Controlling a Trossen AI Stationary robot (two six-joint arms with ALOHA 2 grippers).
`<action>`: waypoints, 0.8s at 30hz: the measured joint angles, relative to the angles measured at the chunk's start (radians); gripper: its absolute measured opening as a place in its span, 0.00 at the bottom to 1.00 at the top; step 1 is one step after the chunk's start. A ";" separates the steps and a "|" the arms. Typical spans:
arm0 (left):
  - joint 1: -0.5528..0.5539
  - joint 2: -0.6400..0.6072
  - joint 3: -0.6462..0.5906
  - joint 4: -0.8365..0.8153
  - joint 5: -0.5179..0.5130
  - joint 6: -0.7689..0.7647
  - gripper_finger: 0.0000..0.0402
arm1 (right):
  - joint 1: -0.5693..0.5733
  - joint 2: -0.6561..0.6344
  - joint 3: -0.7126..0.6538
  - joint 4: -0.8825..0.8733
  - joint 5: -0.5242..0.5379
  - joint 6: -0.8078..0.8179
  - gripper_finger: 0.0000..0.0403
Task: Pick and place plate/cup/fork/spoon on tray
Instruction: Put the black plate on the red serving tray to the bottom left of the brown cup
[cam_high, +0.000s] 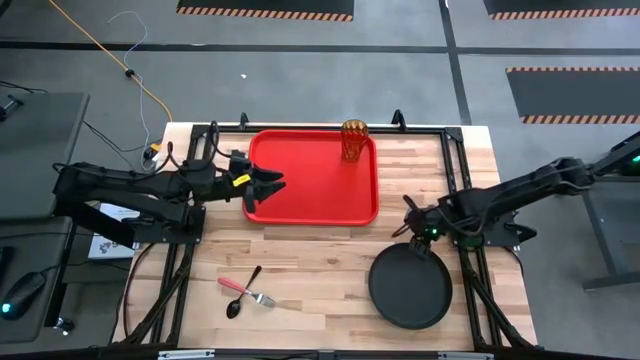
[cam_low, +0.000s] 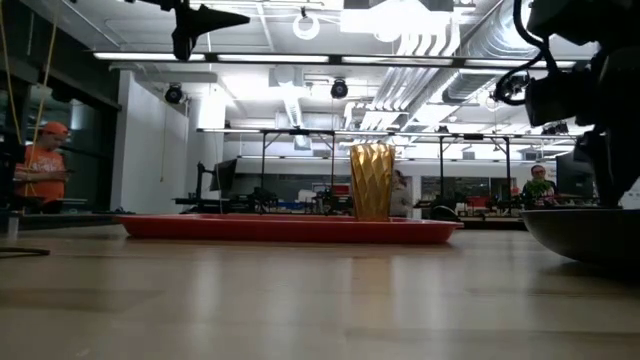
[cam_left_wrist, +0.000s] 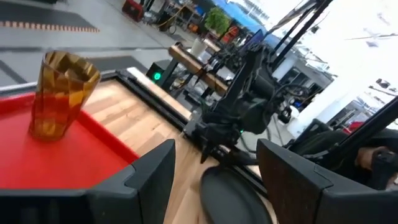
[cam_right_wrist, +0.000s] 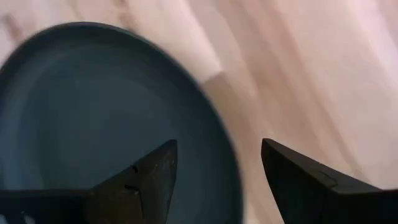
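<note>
Reaching for the plate (cam_high: 410, 288), lower right of the high frame, on the bare surface (cam_high: 320, 265), not yet on the tray (cam_high: 312, 178). Right claw (cam_high: 418, 234) hangs over the plate's upper rim, fingers spread with nothing between them; right wrist view shows the rim edge lining up between the two fingers. Right arm comes in from the right edge, elbow bent, wrist tipped down at the plate.

Plate looks stiff, fairly heavy, probably breakable and smooth; flat on the wood, so the raised rim is the only hold. Judgement: pinch the rim with one finger inside and one under the lip, expect it to sag or slip when lifted by one edge.

Left claw (cam_high: 268, 185) open and empty, at the tray's left edge, arm stretched in from the left, waiting. Cup (cam_high: 354, 141) stands upright on the tray, upper right corner. Fork (cam_high: 252, 293) and spoon (cam_high: 243, 293) lie crossed on the surface, lower left, well apart from tray.
</note>
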 joint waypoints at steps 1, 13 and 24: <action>0.000 0.004 0.000 0.004 0.000 0.000 0.53 | 0.000 0.011 0.000 0.009 -0.003 -0.019 0.56; 0.000 0.031 0.001 0.002 0.007 0.088 0.53 | 0.000 0.160 -0.001 0.090 -0.018 -0.119 0.56; 0.000 0.030 0.000 -0.004 0.021 0.085 0.53 | 0.000 0.212 -0.001 0.130 -0.017 -0.111 0.37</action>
